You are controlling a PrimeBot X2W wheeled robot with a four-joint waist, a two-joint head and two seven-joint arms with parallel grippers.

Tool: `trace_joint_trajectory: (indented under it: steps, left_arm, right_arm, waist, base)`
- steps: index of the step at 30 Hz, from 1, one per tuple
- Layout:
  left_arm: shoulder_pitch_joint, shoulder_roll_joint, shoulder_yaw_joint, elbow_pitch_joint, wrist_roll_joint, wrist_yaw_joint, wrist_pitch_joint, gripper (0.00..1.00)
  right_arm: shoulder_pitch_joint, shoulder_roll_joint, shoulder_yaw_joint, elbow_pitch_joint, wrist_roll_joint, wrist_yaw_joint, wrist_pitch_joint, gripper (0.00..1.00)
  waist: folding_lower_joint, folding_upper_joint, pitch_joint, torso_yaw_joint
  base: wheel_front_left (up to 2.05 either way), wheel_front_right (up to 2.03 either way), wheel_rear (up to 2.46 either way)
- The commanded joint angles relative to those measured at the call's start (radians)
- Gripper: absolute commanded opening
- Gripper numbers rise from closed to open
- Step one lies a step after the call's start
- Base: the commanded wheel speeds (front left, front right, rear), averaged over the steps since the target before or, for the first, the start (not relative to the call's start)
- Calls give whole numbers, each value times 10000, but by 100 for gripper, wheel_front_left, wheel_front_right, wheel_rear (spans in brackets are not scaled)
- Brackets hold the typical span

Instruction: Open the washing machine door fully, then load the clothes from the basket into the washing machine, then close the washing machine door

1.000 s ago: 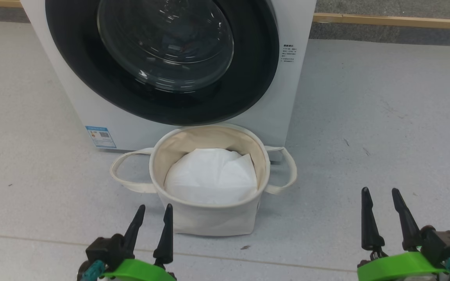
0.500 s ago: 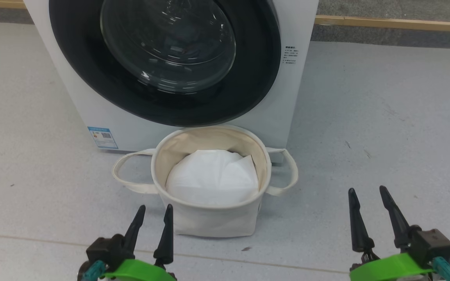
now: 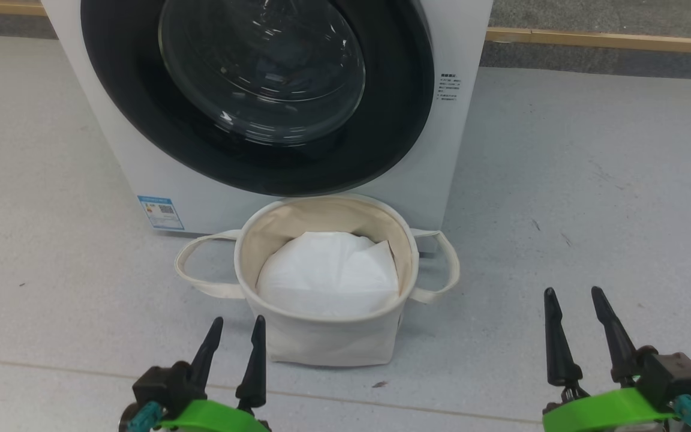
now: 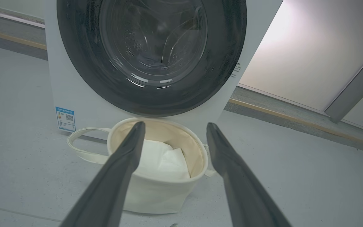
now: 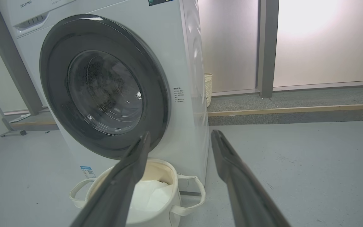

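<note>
Closed door point(image 3: 261, 78) behind cream basket point(image 3: 327, 343)

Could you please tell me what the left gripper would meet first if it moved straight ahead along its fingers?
Most likely the washing machine door: the open left gripper points nearly level at it, above the basket. Depth is unclear.

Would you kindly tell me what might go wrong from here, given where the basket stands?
The basket stands right below the washing machine door; a swinging door may clip its rim. The white laundry lying in the basket could be grabbed only in part. The left claw hangs open higher than the basket, so a forward move might bump the machine door.
</note>
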Motion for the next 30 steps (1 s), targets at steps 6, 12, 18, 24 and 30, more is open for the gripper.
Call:
trace_joint_trajectory:
  steps: [6, 12, 18, 24, 30]
  left_arm:
    - [1, -2, -44, 110, 27, 22, 0, 0]
    - [231, -31, 33, 580, -262, 0, 113, 0]
    - [242, -24, 205, 482, -860, -53, 286, 0]
    - [226, -17, 377, 403, -1454, -105, 456, 0]
    - [218, -10, 551, 318, -2049, -158, 629, 0]
  right_arm:
    - [1, 0, 4, 25, 11, 0, 0, 0]
    - [70, -10, 43, 575, 341, 2, 52, 0]
    - [-3, -63, 23, 634, 1088, 1, 192, 0]
    - [-103, -106, 3, 714, 1820, 1, 328, 0]
    - [-185, -142, -24, 778, 2544, 0, 469, 0]
  waist:
    - [0, 0, 12, 16]
    - [3, 0, 15, 12]
    - [13, 0, 2, 0]
    - [1, 0, 29, -11]
    - [1, 0, 36, -22]
  base:
    - [0, 0, 0]
    - [0, 0, 0]
    - [0, 0, 0]
    - [0, 0, 0]
    - [0, 0, 0]
